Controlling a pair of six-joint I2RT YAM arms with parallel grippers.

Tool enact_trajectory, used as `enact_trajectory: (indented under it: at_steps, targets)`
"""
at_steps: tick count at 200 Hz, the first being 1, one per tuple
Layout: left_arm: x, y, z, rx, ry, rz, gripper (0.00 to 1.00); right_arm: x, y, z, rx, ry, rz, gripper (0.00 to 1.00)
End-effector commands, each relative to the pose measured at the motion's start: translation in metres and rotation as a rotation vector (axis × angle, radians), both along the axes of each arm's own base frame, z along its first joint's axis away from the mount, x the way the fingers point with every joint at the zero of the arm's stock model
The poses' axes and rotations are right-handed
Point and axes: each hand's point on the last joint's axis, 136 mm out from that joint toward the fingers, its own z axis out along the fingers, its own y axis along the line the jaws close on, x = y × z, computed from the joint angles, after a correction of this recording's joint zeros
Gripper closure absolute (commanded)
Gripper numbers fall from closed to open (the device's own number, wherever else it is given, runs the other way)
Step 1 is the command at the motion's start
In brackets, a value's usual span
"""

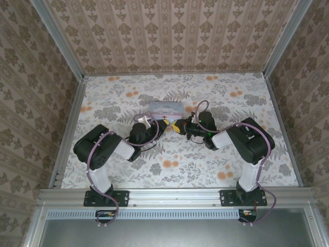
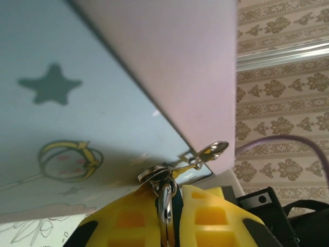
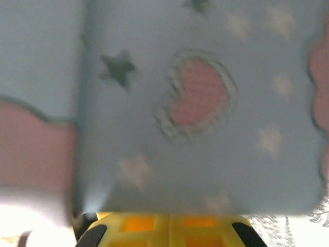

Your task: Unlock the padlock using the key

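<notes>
At the near edge of the tabletop (image 1: 118, 170) the left arm (image 1: 100, 149) and the right arm (image 1: 249, 144) stand bolted side by side, each folded inward so that the two wrists meet near the middle. The left claw (image 2: 172, 200) is clenched. Its yellow fingers (image 2: 123, 218) press together on the padlock (image 2: 165, 206), of which a slim metal loop and a dark bluish sliver just beside it show between the pads; the rest of its body is hidden. Directly above that grip a flat metal ring (image 2: 154, 175) lies against the lower edge of the tin (image 1: 165, 107). A small bright clasp (image 2: 213, 150) juts from the tin's corner, just beside the ring; whether ring and clasp are linked cannot be told. The right claw (image 3: 169, 224) is likewise clenched, its yellow fingertips (image 3: 139, 224) close under a pale blue face of the tin printed with a pink heart and stars. That view is blurred, and whether anything sits between its pads cannot be told. In the overhead view the tin lies just beyond both claws, near the middle of the floral tabletop. A purple cable (image 2: 288, 141) loops behind the left claw. Patterned walls (image 1: 175, 36) close the far side.
</notes>
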Motion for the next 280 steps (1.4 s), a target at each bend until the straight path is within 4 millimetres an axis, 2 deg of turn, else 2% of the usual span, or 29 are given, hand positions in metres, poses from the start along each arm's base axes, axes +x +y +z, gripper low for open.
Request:
enact_trajectory:
  at_steps: [1,27,42,79,82,83,97,111,127,143,166,212,244,280]
  targets:
    - [-0.089,-0.059,0.028,-0.104,-0.009,-0.440,1.00,0.022,0.008,0.053,-0.086,-0.273,0.043,1.00]
    - [-0.093,-0.057,0.031,-0.117,0.005,-0.451,1.00,0.021,0.006,0.057,-0.239,-0.370,0.110,1.00]
    - [-0.094,-0.057,0.033,-0.117,-0.001,-0.451,1.00,0.021,0.006,0.058,-0.238,-0.368,0.116,1.00]
    - [-0.091,-0.058,0.031,-0.111,-0.007,-0.442,1.00,0.021,0.024,0.053,-0.035,-0.248,0.063,1.00]
    - [-0.091,-0.059,0.031,-0.111,-0.009,-0.443,1.00,0.020,0.028,0.055,-0.005,-0.240,0.061,1.00]
    - [-0.091,-0.060,0.031,-0.111,-0.007,-0.443,1.00,0.020,0.030,0.061,0.014,-0.259,0.061,1.00]
    - [-0.093,-0.066,0.031,-0.112,-0.007,-0.456,1.00,0.020,0.050,0.070,0.164,-0.229,0.077,1.00]
    - [-0.096,-0.071,0.029,-0.113,-0.004,-0.472,1.00,0.025,0.058,0.075,0.251,-0.217,0.075,1.00]
    - [-0.099,-0.072,0.027,-0.109,0.001,-0.476,1.00,0.029,0.049,0.054,0.129,-0.195,0.058,1.00]
    - [-0.099,-0.069,0.025,-0.103,0.002,-0.468,1.00,0.025,0.045,0.054,-0.018,-0.242,0.093,1.00]
    - [-0.100,-0.067,0.021,-0.094,0.005,-0.463,1.00,0.023,0.039,0.060,-0.142,-0.292,0.126,1.00]
    - [-0.096,-0.064,0.013,-0.082,0.026,-0.436,1.00,0.032,0.025,0.054,-0.186,-0.311,0.121,1.00]
    - [-0.087,-0.051,-0.002,-0.052,0.053,-0.372,1.00,0.031,0.022,0.054,-0.190,-0.320,0.116,0.77]
    - [-0.072,-0.039,-0.012,-0.031,0.068,-0.306,1.00,0.024,0.017,0.055,-0.204,-0.322,0.113,0.58]
